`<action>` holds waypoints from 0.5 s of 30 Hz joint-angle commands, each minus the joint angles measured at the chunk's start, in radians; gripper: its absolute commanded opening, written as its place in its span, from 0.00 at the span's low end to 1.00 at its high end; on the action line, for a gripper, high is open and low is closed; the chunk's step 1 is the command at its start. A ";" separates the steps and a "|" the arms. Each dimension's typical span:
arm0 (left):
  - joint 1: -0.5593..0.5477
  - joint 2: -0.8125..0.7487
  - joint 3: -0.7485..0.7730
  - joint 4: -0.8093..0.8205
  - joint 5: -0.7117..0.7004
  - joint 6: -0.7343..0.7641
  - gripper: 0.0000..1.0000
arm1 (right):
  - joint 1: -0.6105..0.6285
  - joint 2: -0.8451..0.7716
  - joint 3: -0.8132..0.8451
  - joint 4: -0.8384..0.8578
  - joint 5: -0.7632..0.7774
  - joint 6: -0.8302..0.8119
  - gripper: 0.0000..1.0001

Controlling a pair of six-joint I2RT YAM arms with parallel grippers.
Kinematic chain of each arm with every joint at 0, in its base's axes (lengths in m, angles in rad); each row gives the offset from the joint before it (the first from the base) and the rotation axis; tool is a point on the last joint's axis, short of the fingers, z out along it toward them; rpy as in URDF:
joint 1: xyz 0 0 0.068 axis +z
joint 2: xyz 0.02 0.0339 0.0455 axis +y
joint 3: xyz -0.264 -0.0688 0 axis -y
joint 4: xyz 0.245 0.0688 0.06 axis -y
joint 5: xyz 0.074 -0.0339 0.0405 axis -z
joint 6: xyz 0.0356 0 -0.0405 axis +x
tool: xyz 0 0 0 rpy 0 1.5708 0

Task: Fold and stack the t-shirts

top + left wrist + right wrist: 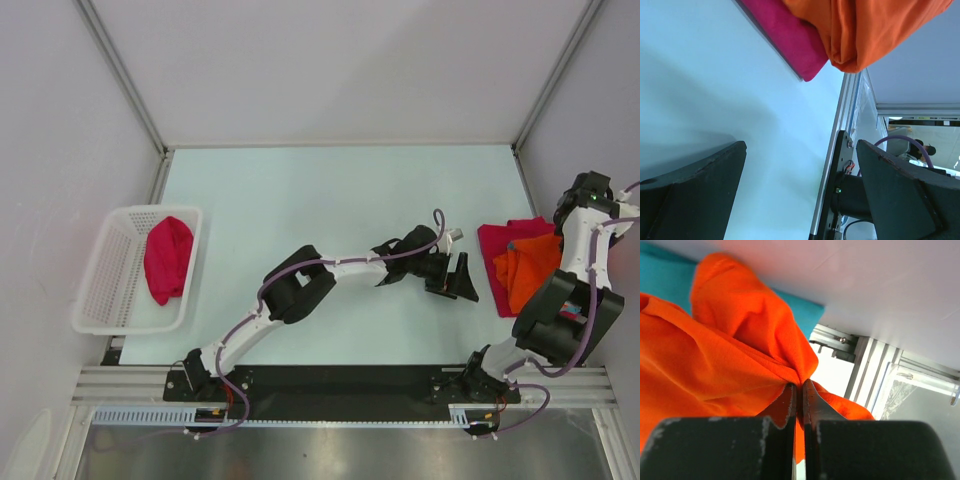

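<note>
A bright orange t-shirt (530, 268) lies bunched on a folded crimson t-shirt (505, 240) at the table's right edge. My right gripper (800, 385) is shut on a fold of the orange t-shirt (730, 355). The table top (660, 275) shows behind it in the right wrist view. My left gripper (458, 276) is open and empty just left of this pile, above the table. In the left wrist view (801, 150) its jaws stand wide apart, with the crimson t-shirt (790, 35) and orange t-shirt (865, 30) beyond them. Another crimson t-shirt (167, 258) lies crumpled in the basket.
A white mesh basket (112, 270) stands at the table's left edge. The light blue table (330, 200) is walled on three sides. The right arm (570, 300) rises over the pile's right side. A metal rail (340, 385) runs along the near edge.
</note>
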 commanded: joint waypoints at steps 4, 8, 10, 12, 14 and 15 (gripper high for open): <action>0.006 -0.041 -0.044 -0.043 -0.012 0.028 1.00 | -0.045 0.062 0.042 0.081 0.082 -0.005 0.00; 0.005 -0.035 -0.039 -0.041 -0.007 0.025 0.99 | -0.038 0.105 0.075 0.027 0.009 0.014 0.03; 0.006 -0.035 -0.039 -0.041 -0.007 0.026 1.00 | -0.030 0.102 0.078 0.023 -0.018 0.012 0.18; 0.006 -0.032 -0.041 -0.041 -0.007 0.026 1.00 | -0.004 0.082 0.089 0.020 -0.045 -0.001 0.49; 0.006 -0.027 -0.041 -0.041 -0.007 0.023 1.00 | 0.022 0.065 0.124 0.007 -0.030 -0.005 0.49; 0.005 -0.027 -0.041 -0.041 -0.006 0.023 1.00 | 0.048 0.060 0.140 -0.002 -0.028 -0.015 0.50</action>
